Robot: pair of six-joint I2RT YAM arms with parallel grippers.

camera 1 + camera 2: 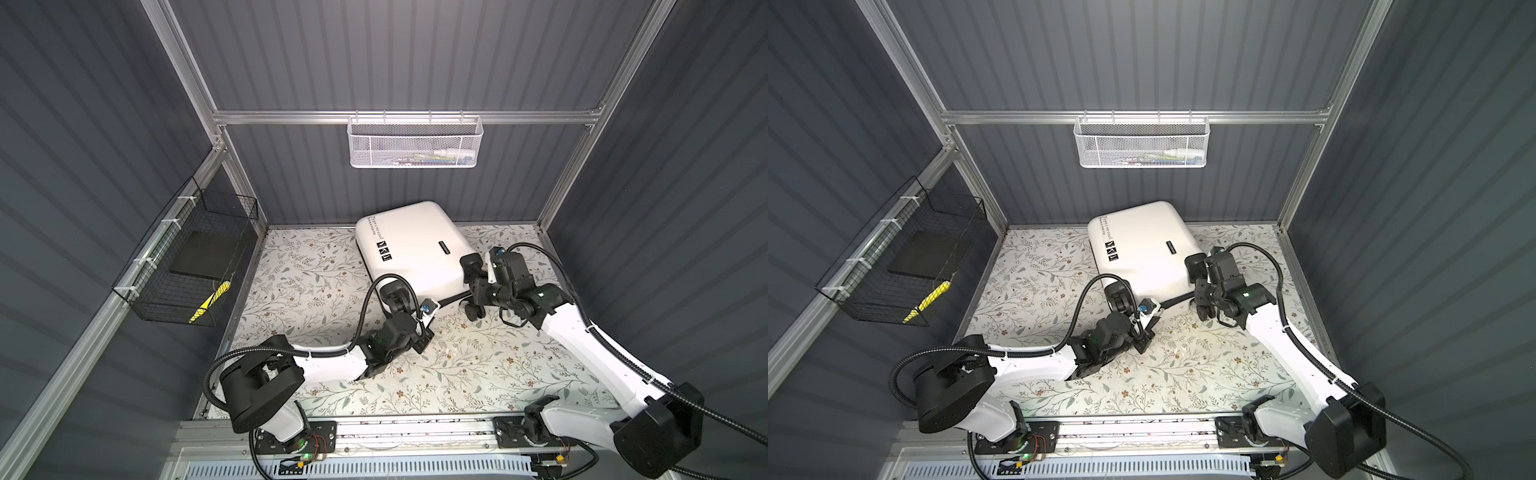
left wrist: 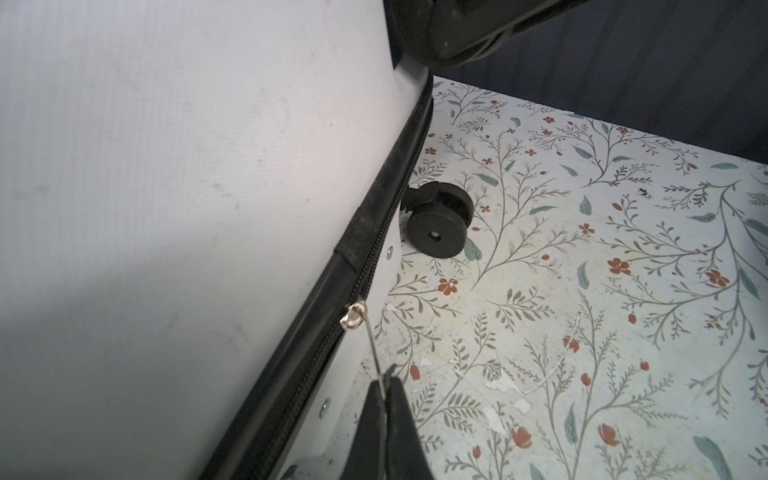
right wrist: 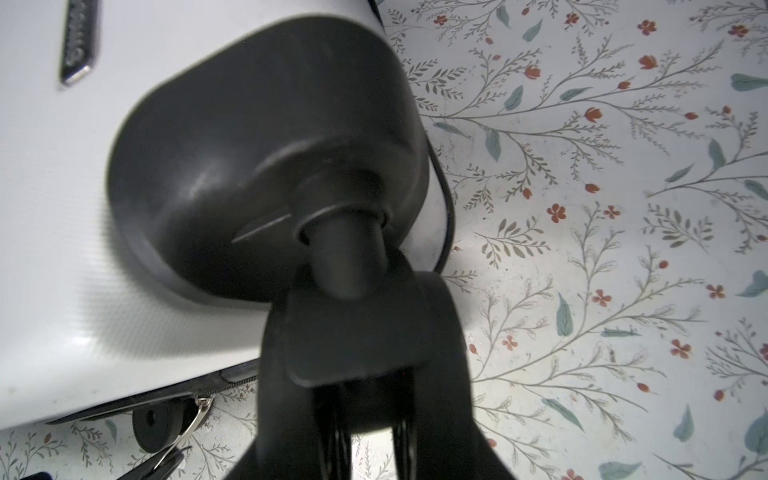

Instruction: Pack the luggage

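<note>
On the floral table [image 1: 311, 291]: the luggage [image 1: 415, 249] lies flat toward the back wall, near the middle in both top views. Its glossy white shell faces up and its two halves lie together.
Luggage markings: black script and three small black stickers run along its left edge. A small dark badge [image 1: 444, 247] sits nearer the right.
Luggage wheel end: it faces my two arms, with black casters at the near corners.
My left pincer [image 2: 384, 388]: shut tight, nipping the tip of the thin metal zipper pull [image 2: 370, 345].
Zipper: the pull runs taut from my fingertips to the silver slider [image 2: 353, 316]. The slider sits on the black zipper track along the luggage's near side.
Lower wheel [image 2: 436, 228]: black and resting on the table, just beyond the slider in my left wrist view.
My right pincer [image 3: 361, 320]: partly open, its fingers clamped on either side of the black caster fork [image 3: 365, 345] at the luggage's near right corner.
Caster mount: a short stem [image 3: 349, 257] joins the fork to a rounded black corner housing [image 3: 266, 166]. The wheel itself is probably hidden behind my fingers.
Back wall: a white mesh basket [image 1: 413, 143] hangs on the rail above the luggage. The items in it are too small to name.
Left wall: a black wire basket [image 1: 187, 266] hangs well apart from the luggage. It holds a dark flat pad [image 1: 205, 255] and a yellow item [image 1: 210, 303].
</note>
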